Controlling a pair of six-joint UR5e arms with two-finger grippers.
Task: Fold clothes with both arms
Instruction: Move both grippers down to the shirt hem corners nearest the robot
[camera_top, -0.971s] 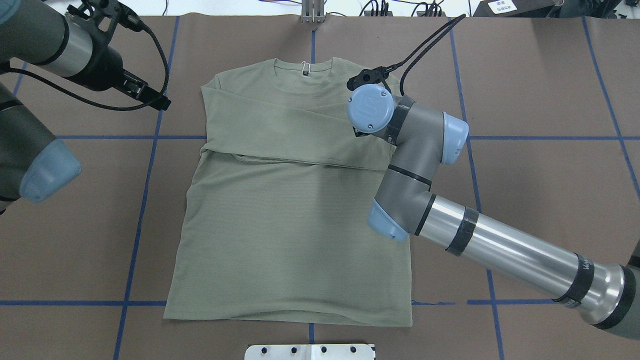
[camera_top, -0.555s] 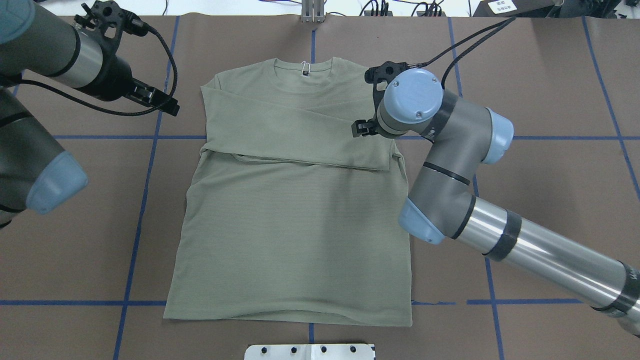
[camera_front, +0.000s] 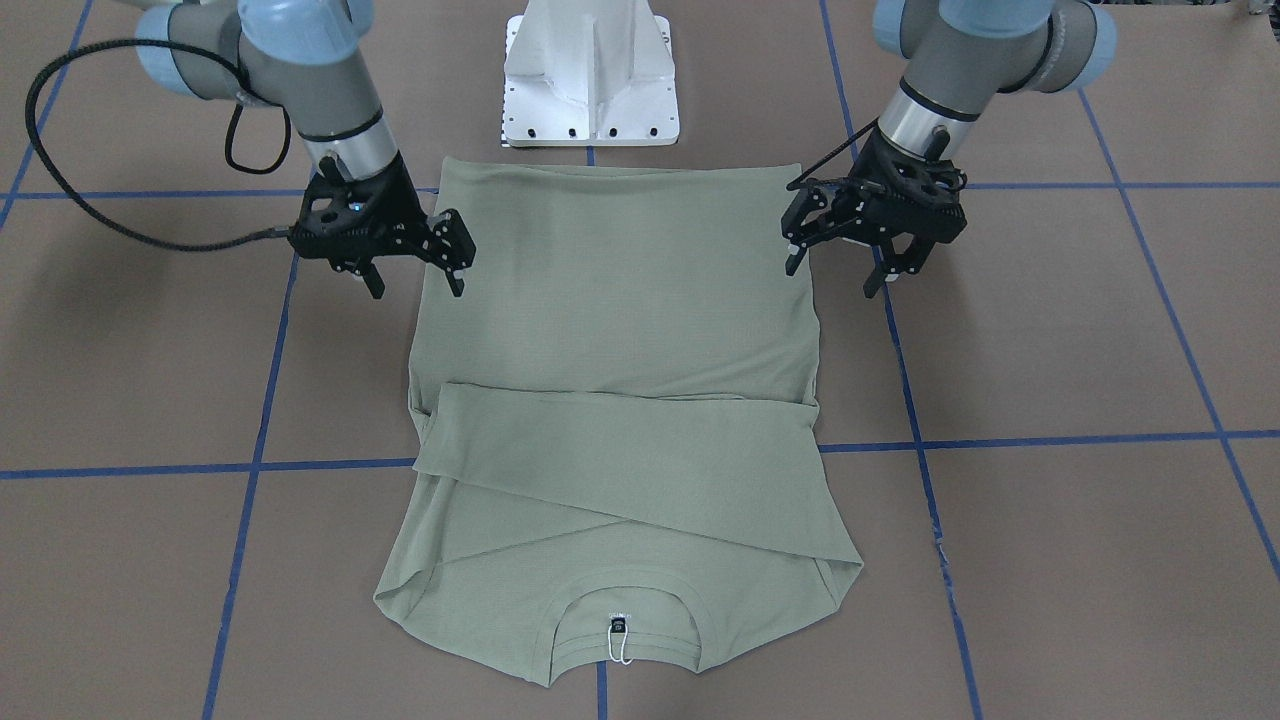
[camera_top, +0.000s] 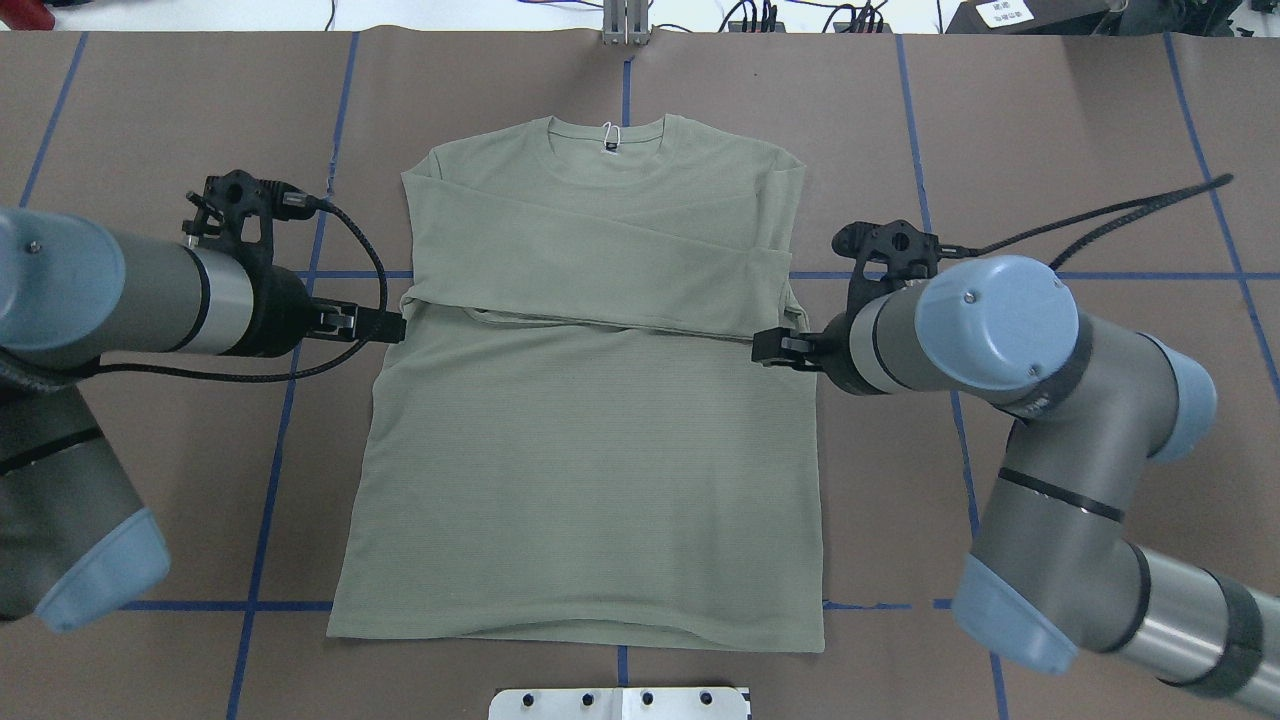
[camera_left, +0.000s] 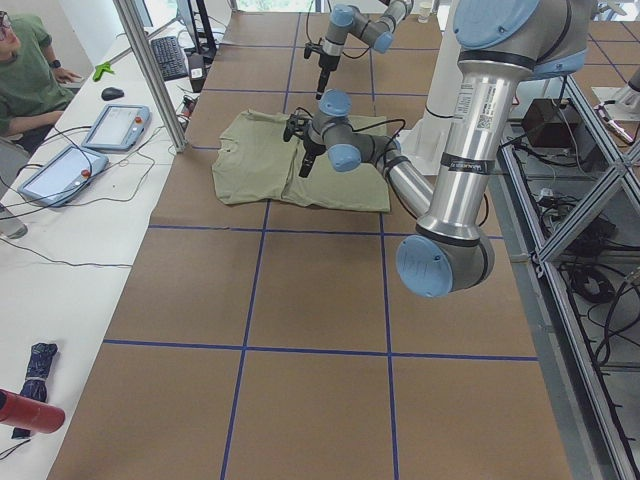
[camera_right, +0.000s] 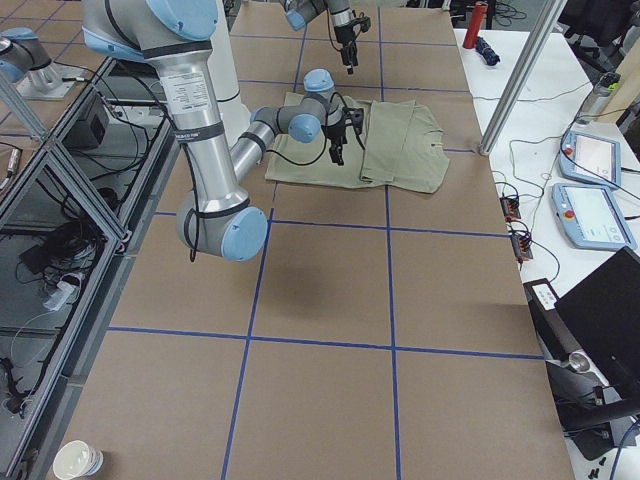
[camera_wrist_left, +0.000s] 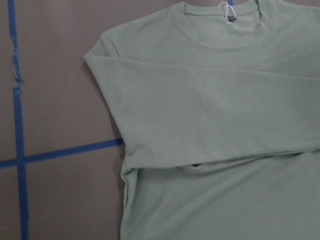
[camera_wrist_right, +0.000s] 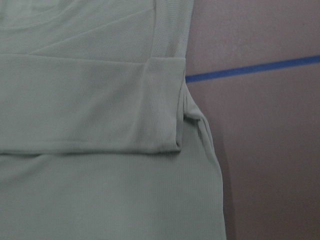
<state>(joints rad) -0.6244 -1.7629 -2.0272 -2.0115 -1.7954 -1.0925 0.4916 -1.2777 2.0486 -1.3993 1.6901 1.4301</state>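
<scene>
The pale sage-green shirt (camera_top: 590, 450) lies flat on the brown table, collar and black neck tag (camera_top: 610, 145) at the far side. Both sleeves are folded across the chest. It also shows in the front view (camera_front: 610, 300). My left gripper (camera_front: 835, 270) is open and empty, high above the shirt's left side edge below the sleeve fold (camera_top: 390, 326). My right gripper (camera_front: 416, 283) is open and empty, above the right side edge (camera_top: 765, 345). The wrist views show the shirt and the taped table, no fingers.
The white base pedestal (camera_front: 590, 75) stands just behind the shirt's hem. Blue tape lines (camera_top: 300, 274) grid the brown table cover. Black cables (camera_top: 1100, 215) trail from both wrists. A seated person (camera_left: 25, 70) and tablets (camera_left: 115, 125) are beyond the table's far edge.
Both arms have swung toward the robot. The left gripper came from the far left to the shirt's left edge. The right gripper left the shoulder for the right edge.
</scene>
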